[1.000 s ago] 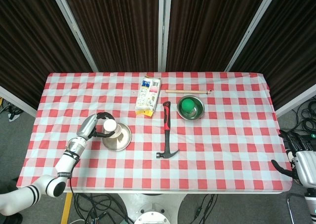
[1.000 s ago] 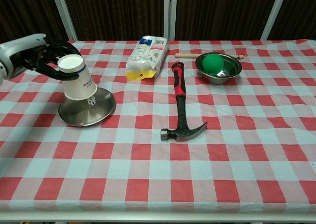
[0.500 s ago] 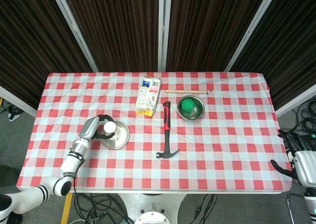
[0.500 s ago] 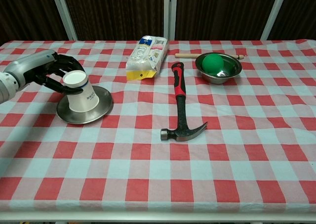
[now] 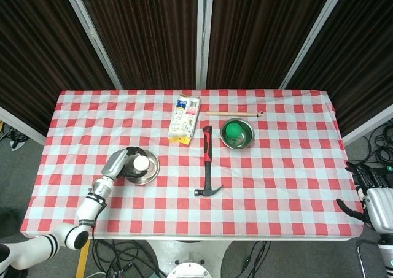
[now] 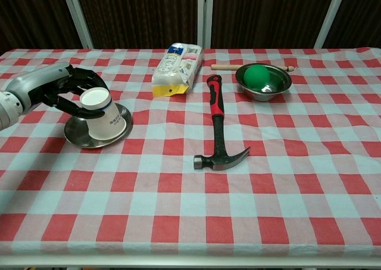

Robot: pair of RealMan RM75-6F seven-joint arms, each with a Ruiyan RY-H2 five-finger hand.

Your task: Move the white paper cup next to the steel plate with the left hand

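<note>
A red-and-white checked tablecloth [image 5: 276, 167] [image 6: 286, 210] is spread over the whole table, and every position below is given from the round steel plate [image 5: 142, 174] [image 6: 77, 140], which lies on the cloth near the left end of the table. The black-and-red claw hammer [image 5: 207, 161] [image 6: 217, 127] is laid well to the right of the plate, its head toward the near edge. The white and yellow printed packet [image 5: 184, 118] [image 6: 174, 67] is found to the right of the plate and further back. The steel bowl [image 5: 244, 140] [image 6: 280, 86] holding a green ball [image 5: 233, 131] [image 6: 257, 76] is placed well apart from the plate, beyond the hammer, with a thin wooden stick [image 5: 233, 113] [image 6: 226, 67] lying just behind it. The left hand [image 5: 120, 163] [image 6: 56, 91] is seen at the plate's left side, its dark fingers curled around the white paper cup [image 5: 140, 163] [image 6: 104, 112]. The cup is held upside down and tilted, over the plate; whether its rim touches the plate cannot be told. The right hand [image 5: 362, 195] is seen only in the head view, far to the right of the plate, off the table's edge; whether its fingers are spread or closed cannot be told.
</note>
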